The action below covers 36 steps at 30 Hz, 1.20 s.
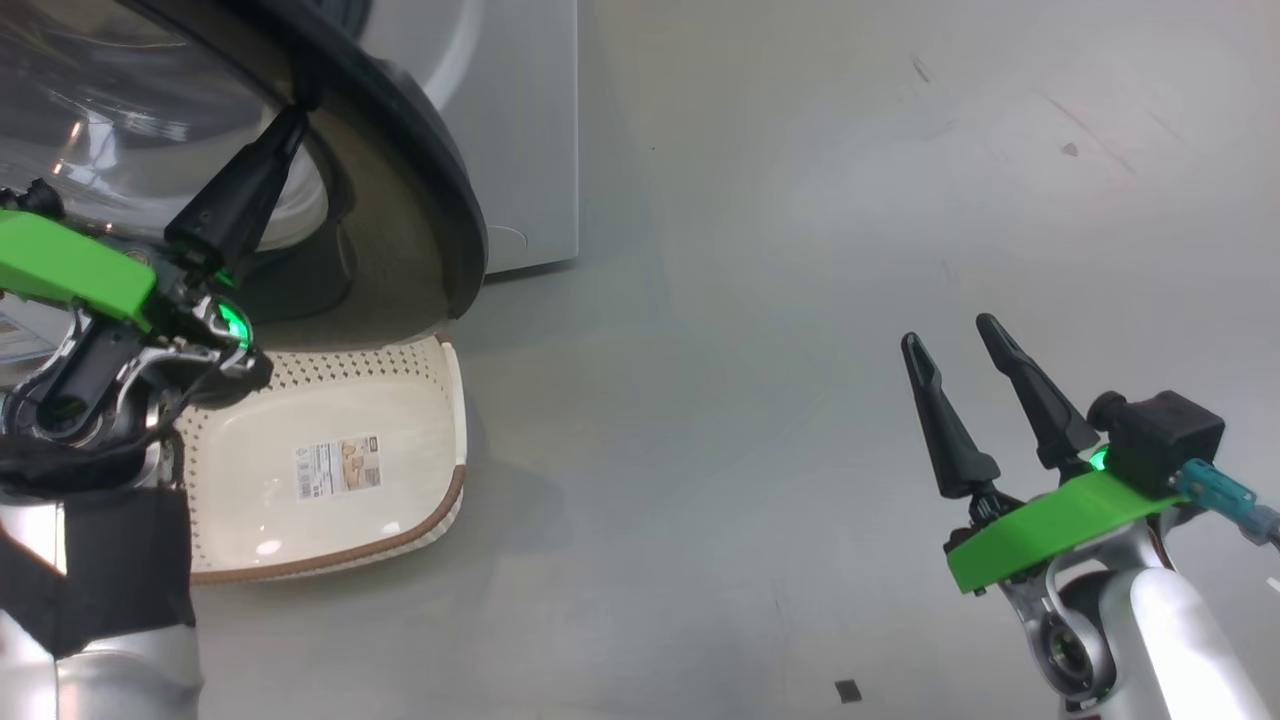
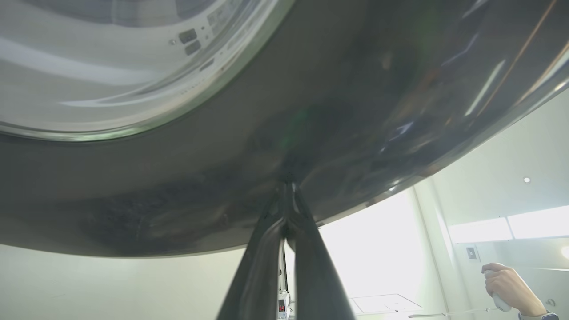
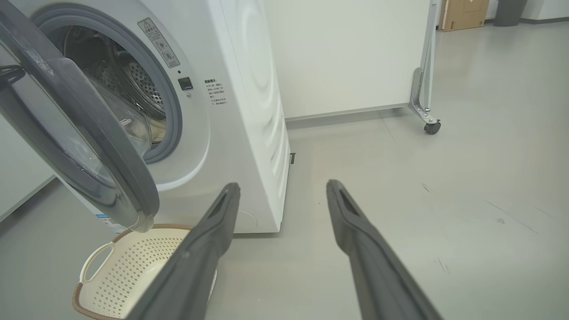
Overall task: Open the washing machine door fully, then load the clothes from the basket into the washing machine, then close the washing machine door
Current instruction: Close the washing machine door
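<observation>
The washing machine stands with its door swung partway out, and the steel drum shows behind it. My left gripper is shut with nothing in it. Its joined fingertips press against the glossy black rim of the door. Under the door the cream basket sits on the floor, bare inside but for a label sticker. The clothes are hidden; a pale patch low in the drum mouth is too unclear to name. My right gripper hovers open and empty over the floor, well to the right of the machine.
Grey floor spreads to the right of the machine. A white partition on a castor stands behind it, with a cardboard box further back. A person's hand holding a small white object shows in the background.
</observation>
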Available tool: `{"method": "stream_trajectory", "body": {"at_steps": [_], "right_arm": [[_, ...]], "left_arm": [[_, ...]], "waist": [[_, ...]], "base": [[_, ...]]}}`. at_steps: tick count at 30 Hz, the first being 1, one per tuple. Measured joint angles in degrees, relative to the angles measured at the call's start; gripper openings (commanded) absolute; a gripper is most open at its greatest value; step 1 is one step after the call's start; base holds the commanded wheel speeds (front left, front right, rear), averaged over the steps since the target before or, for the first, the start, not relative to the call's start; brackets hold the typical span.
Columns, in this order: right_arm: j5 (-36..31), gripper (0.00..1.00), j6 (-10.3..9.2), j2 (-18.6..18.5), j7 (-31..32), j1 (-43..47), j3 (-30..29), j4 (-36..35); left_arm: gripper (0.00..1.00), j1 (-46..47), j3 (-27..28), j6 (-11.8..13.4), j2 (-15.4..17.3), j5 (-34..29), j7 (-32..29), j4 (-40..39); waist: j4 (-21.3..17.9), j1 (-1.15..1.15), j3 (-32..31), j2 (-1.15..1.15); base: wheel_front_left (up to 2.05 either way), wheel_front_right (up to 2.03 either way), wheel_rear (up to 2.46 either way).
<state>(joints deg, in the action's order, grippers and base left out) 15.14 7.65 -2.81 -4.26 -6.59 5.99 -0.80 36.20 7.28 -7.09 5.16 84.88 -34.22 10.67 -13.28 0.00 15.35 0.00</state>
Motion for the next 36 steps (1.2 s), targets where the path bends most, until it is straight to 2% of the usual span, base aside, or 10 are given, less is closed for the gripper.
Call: {"method": "stream_trajectory", "body": {"at_steps": [9, 17, 20, 22, 23, 26, 27, 36], "right_arm": [[0.48, 1.0, 0.0, 0.0, -0.76, -0.07, -0.08, 0.89], [0.47, 1.0, 0.0, 0.01, -0.79, -0.2, -2.55, 1.19], [0.37, 1.0, 0.0, 0.01, -0.79, -0.26, -3.58, 1.19], [0.29, 1.0, 0.0, 0.02, -0.79, -0.29, -4.43, 1.19], [0.03, 1.0, 0.0, 0.03, -0.79, -0.3, -4.63, 1.18], [-0.3, 1.0, 0.0, 0.04, -0.77, -0.31, -5.34, 1.18], [-0.58, 1.0, 0.0, 0.04, -0.77, -0.31, -5.61, 1.16], [-2.33, 1.0, 0.0, 0.08, 0.09, -0.07, -7.76, 0.2]], "left_arm": [[0.0, 0.59, -1.42, 0.0, 1.38, 1.57, 3.35, 0.34], [0.0, -1.83, -2.03, 0.0, 1.63, 2.93, 5.06, -3.71], [0.0, -3.59, -2.52, 0.0, 2.35, 1.02, 8.12, -3.9], [0.02, -4.61, -3.66, 0.0, 3.53, -2.32, 12.57, -3.8], [0.4, -4.85, -4.31, 0.0, 4.01, -3.45, 14.04, -3.78], [0.93, -5.7, -7.08, 0.0, 5.77, -6.98, 18.58, -3.79], [1.0, -6.13, -8.01, 0.0, 6.43, -8.24, 20.15, -3.8], [1.0, -10.71, -17.25, 0.0, 12.95, -20.07, 35.09, -3.11]], "waist": [[-0.97, 0.0, -0.23, 0.0], [1.08, 0.0, -0.7, 0.0], [2.34, 0.0, -1.0, 0.0], [3.68, 0.0, -1.33, 0.0], [4.09, 0.0, -1.48, 0.0], [5.15, 0.0, -2.09, 0.0], [5.44, -0.01, -2.34, 0.0], [7.62, 0.0, -5.25, 0.0]], "base": [[0.0, 0.0, 0.0], [0.0, 0.0, 0.0], [0.0, 0.0, 0.0], [0.0, 0.0, 0.0], [0.0, 0.0, 0.0], [0.0, 0.0, 0.0], [0.0, 0.0, 0.0], [0.0, 0.0, 0.0]]}}
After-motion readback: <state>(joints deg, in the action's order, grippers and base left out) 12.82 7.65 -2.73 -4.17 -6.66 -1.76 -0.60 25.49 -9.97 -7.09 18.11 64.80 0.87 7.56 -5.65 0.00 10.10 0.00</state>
